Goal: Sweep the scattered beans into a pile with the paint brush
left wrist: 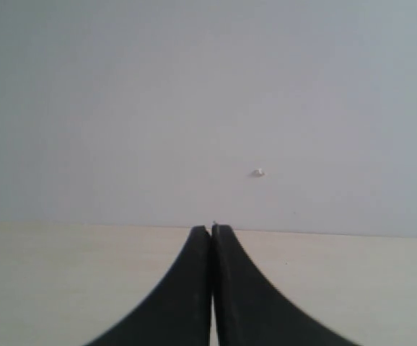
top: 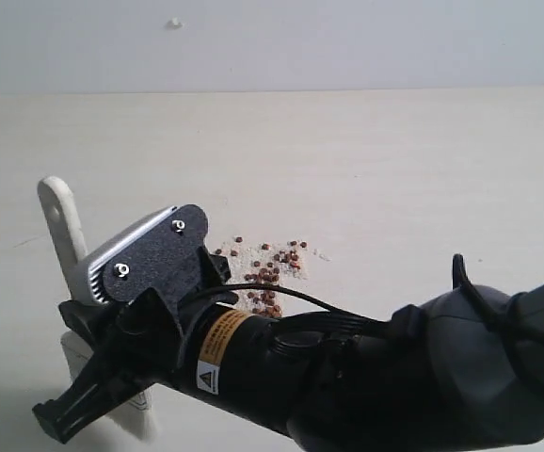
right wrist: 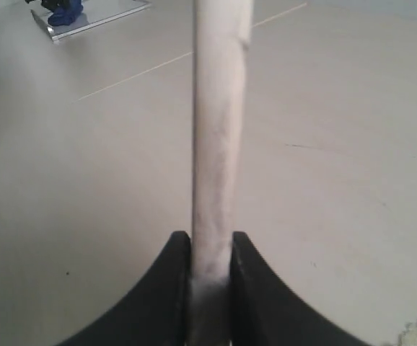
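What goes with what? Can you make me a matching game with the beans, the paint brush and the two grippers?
Things:
1. beans
2. paint brush
3. left gripper
4. right gripper

States:
A. shut, holding nothing
B. pale, held by its handle
C. reddish-brown, lying on the table
D. shut on the paint brush

Pairs: 1-C, 2-B, 3-A, 4-D
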Tool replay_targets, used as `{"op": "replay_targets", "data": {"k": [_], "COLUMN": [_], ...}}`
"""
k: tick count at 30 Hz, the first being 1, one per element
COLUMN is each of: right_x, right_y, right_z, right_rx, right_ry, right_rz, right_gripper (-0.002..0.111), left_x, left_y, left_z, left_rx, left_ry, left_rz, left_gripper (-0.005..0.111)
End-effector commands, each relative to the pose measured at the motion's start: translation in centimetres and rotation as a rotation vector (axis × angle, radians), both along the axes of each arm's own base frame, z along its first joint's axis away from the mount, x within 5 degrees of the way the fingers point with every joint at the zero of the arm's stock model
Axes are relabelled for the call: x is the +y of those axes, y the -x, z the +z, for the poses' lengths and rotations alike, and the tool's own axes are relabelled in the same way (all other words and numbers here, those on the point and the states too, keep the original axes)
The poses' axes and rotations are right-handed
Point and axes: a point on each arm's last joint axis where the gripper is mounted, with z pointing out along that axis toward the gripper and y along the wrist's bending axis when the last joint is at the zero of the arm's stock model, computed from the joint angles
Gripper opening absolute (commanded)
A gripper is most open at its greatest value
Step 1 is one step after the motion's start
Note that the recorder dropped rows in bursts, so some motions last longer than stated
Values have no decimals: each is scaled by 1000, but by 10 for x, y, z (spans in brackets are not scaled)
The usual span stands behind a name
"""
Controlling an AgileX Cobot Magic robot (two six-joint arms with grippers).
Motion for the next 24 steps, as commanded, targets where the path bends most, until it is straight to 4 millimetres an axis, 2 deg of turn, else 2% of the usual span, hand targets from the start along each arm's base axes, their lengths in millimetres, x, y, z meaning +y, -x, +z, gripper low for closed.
{"op": "replay_targets", "data": {"k": [1, 7, 13, 20, 24], "right_x": [-5, -15, -23, -26, -26], "right_y": [-4, -21, -36, -36, -36], "right_z": [2, -6, -8, -13, -13], "right_rx": [11, 105, 219, 278, 256], "right_ry": [-59, -38, -97, -60, -45], "right_rz": [-60, -138, -218, -236, -226], "right_gripper": [0, 0, 0, 0, 0], "left_x": [-1, -1, -1, -1, -1], "left_y": [1, 1, 1, 1, 1], "left_z": [0, 0, 0, 0, 0], "left_rx": [-2, -1, -2, -2, -2], "left_ry": [6, 8, 5, 5, 5], "left_rz": [-9, -10, -10, -10, -10], "left_gripper": [0, 0, 0, 0, 0]}}
